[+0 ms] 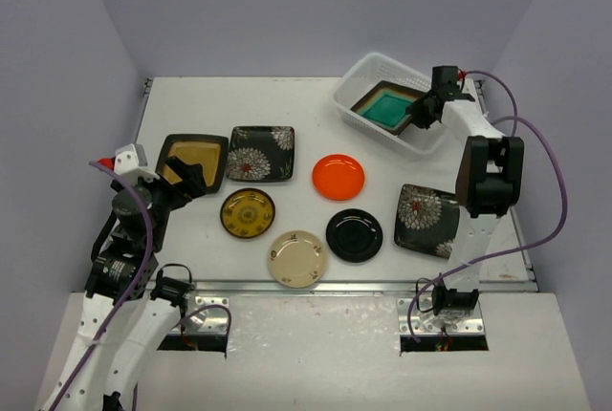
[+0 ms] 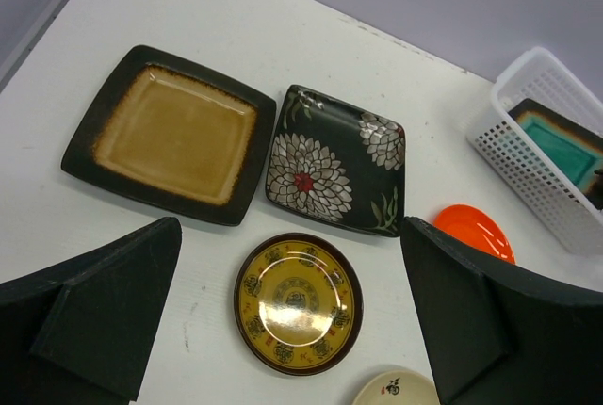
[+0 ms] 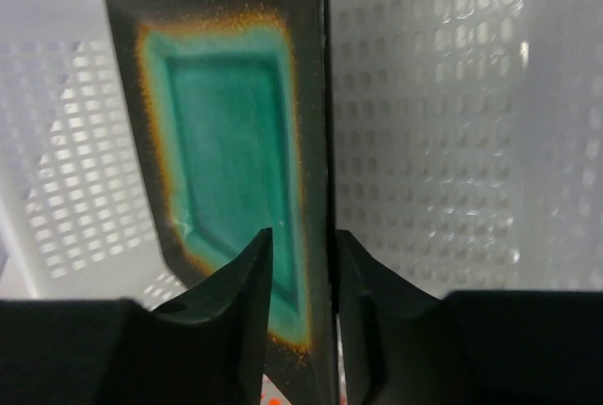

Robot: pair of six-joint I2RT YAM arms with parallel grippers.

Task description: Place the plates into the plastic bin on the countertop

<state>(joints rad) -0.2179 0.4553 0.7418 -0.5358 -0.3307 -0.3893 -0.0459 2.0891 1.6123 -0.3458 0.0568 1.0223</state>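
Release step: teal plate (image 3: pixel 226 141) sits tilted in plastic bin (image 3: pixel 452 94), its rim between right fingers (image 3: pixel 247 301); pinching or loosened, can't tell. Left fingers (image 2: pixel 104 311) spread, empty. Next: let go, lift clear.

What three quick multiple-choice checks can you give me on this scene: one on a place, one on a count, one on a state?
1. Where is the teal plate? A at the near edge; B in the plastic bin; C out of view.
2. How many plates lie on the countertop outside the bin? A five; B nine; C seven.
3. The left gripper is: A open, empty; B shut on a plate; C shut, empty.
Answers: 1 B, it sits within the bin's walls. 2 C, seven lie spread over the white top. 3 A, its jaws stand wide with nothing between them.
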